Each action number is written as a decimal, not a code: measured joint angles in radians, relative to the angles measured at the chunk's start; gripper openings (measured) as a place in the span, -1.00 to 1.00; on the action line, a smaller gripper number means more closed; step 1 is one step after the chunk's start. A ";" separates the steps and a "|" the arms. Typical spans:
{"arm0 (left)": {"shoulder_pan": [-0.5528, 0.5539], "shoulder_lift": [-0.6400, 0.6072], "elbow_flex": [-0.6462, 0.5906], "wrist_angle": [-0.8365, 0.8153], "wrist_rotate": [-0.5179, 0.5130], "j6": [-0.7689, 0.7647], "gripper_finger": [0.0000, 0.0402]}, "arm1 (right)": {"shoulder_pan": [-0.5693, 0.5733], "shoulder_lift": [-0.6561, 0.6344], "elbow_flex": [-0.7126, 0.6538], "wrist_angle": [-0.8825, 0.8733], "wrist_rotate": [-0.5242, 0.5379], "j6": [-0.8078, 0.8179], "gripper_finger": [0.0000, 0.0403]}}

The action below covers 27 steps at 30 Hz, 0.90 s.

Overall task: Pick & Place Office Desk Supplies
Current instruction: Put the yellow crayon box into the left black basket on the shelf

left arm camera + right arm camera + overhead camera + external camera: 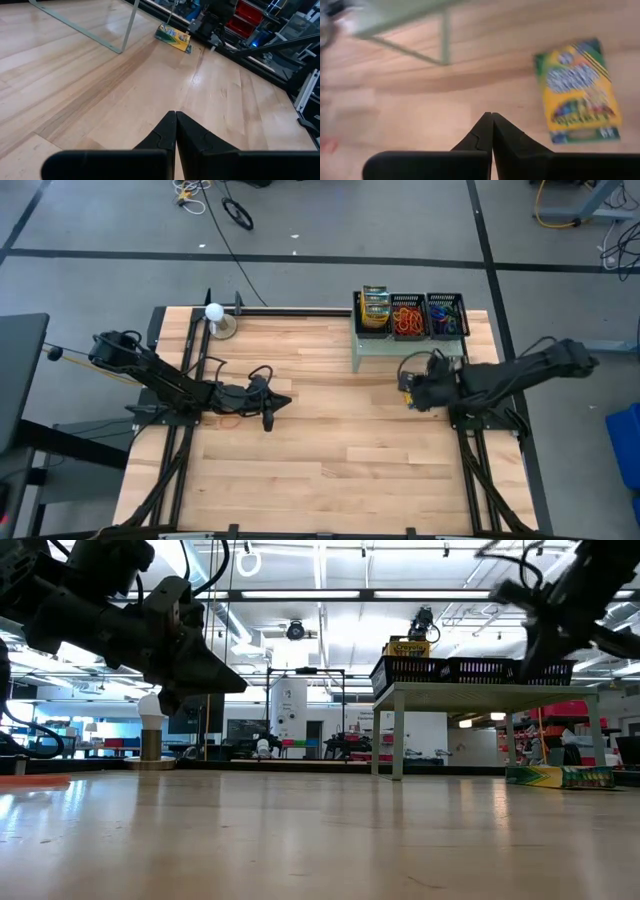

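Both pincers are closed and empty; one crayon box lies flat, its lettering unreadable.

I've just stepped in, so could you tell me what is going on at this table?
Two robot arms are sorting desk supplies. Three black trays sit on a green shelf. One crayon box lies flat on the table. The right gripper is shut and empty beside it. The left gripper, also shut, waits across the table.

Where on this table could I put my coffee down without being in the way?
The near half of the wooden table is bare. Between the left gripper and right gripper is also open wood. It is crowded at the far right: the green shelf, its black trays, and a crayon box lying below.
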 joint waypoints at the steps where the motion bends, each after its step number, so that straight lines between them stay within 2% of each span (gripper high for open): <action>1: 0.000 0.000 0.000 -0.002 0.001 0.000 -0.94 | 0.022 0.027 -0.002 -0.018 0.003 0.077 -0.97; 4: 0.000 0.000 0.000 -0.005 0.001 -0.001 -0.94 | 0.067 0.124 -0.002 -0.059 -0.004 0.263 -0.95; 7: 0.000 0.000 0.000 -0.005 0.001 -0.008 -0.94 | 0.082 0.222 -0.002 -0.113 -0.078 0.368 -0.90; 11: 0.000 0.000 0.000 -0.004 0.002 -0.024 -0.94 | 0.078 0.315 -0.002 -0.147 -0.138 0.402 -0.74; 21: 0.000 0.000 0.000 -0.009 0.064 -0.036 -0.94 | 0.012 0.420 -0.002 -0.142 -0.143 0.430 -0.23; 24: -0.001 0.000 0.000 -0.009 0.065 -0.054 -0.94 | 0.012 0.430 -0.018 -0.120 -0.163 0.472 -0.15; 27: -0.001 0.000 0.000 -0.009 0.069 -0.068 -0.94 | 0.012 0.430 -0.079 -0.016 -0.196 0.501 -0.14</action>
